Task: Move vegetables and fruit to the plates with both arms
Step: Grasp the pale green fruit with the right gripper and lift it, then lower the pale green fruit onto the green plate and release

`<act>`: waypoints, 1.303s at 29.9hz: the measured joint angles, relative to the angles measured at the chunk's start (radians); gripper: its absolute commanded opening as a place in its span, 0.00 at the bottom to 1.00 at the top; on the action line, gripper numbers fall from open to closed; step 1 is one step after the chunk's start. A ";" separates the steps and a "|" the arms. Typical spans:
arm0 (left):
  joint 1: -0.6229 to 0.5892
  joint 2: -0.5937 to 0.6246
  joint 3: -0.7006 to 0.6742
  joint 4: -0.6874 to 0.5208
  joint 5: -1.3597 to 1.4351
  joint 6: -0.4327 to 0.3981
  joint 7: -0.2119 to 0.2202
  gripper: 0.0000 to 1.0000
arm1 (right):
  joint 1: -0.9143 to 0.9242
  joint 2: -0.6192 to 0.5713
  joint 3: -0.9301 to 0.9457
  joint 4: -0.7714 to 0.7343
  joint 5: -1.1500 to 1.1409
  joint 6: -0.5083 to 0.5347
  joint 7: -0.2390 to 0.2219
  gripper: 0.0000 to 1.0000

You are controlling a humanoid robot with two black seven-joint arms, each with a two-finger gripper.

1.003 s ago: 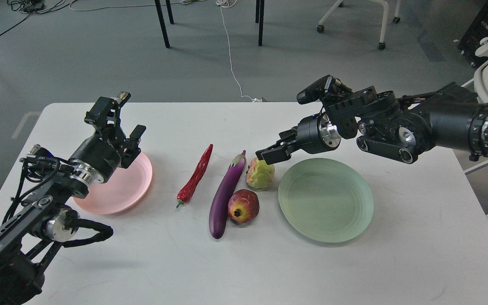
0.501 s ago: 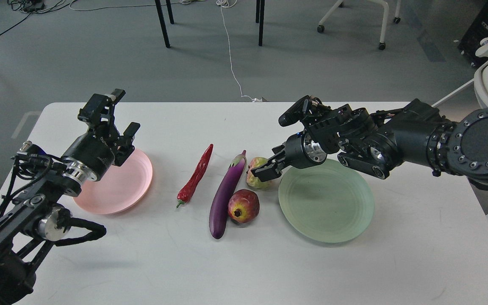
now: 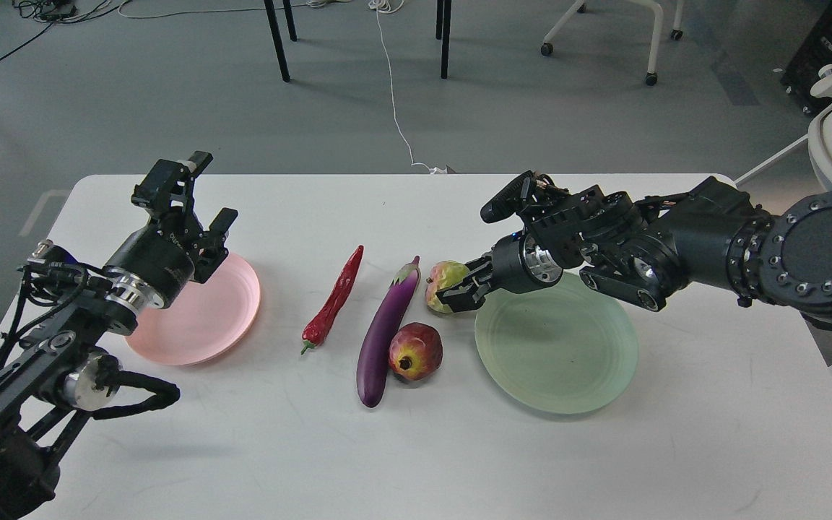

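- Our right gripper (image 3: 457, 291): jaws pinched on the yellow-green fruit (image 3: 445, 282), just left of the green plate (image 3: 557, 361).
- Our left gripper (image 3: 203, 206): jaws spread, empty, above the pink plate (image 3: 206, 325).
- Pomegranate (image 3: 415, 351): touching the eggplant (image 3: 386, 334).
- Chili pepper (image 3: 332, 303): left of the eggplant, on the white table (image 3: 416, 448).

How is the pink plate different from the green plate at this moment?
The pink plate looks slightly smaller than the green plate. The pink plate is left of the vegetables, partly hidden by the left gripper; the green plate is right of them, below the right arm. Both are round, ribbed and empty.
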 measured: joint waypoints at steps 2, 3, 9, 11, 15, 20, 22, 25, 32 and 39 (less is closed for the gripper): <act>0.000 0.000 0.000 0.000 0.000 0.000 0.000 1.00 | 0.020 0.000 0.000 0.005 -0.001 0.000 0.000 0.48; 0.000 0.000 0.000 0.000 0.000 0.000 0.000 1.00 | 0.034 0.000 0.000 0.009 -0.003 0.000 0.000 0.48; 0.000 0.004 0.000 0.000 0.000 0.000 0.000 1.00 | 0.133 -0.087 -0.007 0.096 -0.025 0.001 0.000 0.48; 0.000 0.004 0.000 0.000 0.000 0.000 0.000 1.00 | 0.170 -0.135 -0.014 0.158 -0.060 0.001 0.000 0.48; -0.001 0.004 0.002 -0.011 0.000 -0.001 0.000 1.00 | 0.207 -0.225 -0.018 0.243 -0.142 0.001 0.000 0.48; -0.001 0.004 0.002 -0.021 0.000 0.000 0.000 1.00 | 0.215 -0.324 -0.030 0.305 -0.241 0.001 0.000 0.49; -0.002 0.004 0.002 -0.024 0.000 0.000 0.000 1.00 | 0.216 -0.352 -0.038 0.327 -0.253 0.001 0.000 0.50; -0.002 0.006 0.002 -0.028 0.000 0.000 0.000 1.00 | 0.216 -0.390 -0.042 0.370 -0.258 0.001 0.000 0.53; -0.002 0.007 0.002 -0.034 0.000 0.000 0.000 1.00 | 0.216 -0.433 -0.044 0.406 -0.258 0.000 0.000 0.94; -0.001 0.013 0.002 -0.041 0.000 0.000 0.000 1.00 | 0.211 -0.436 -0.037 0.410 -0.253 -0.012 0.000 0.96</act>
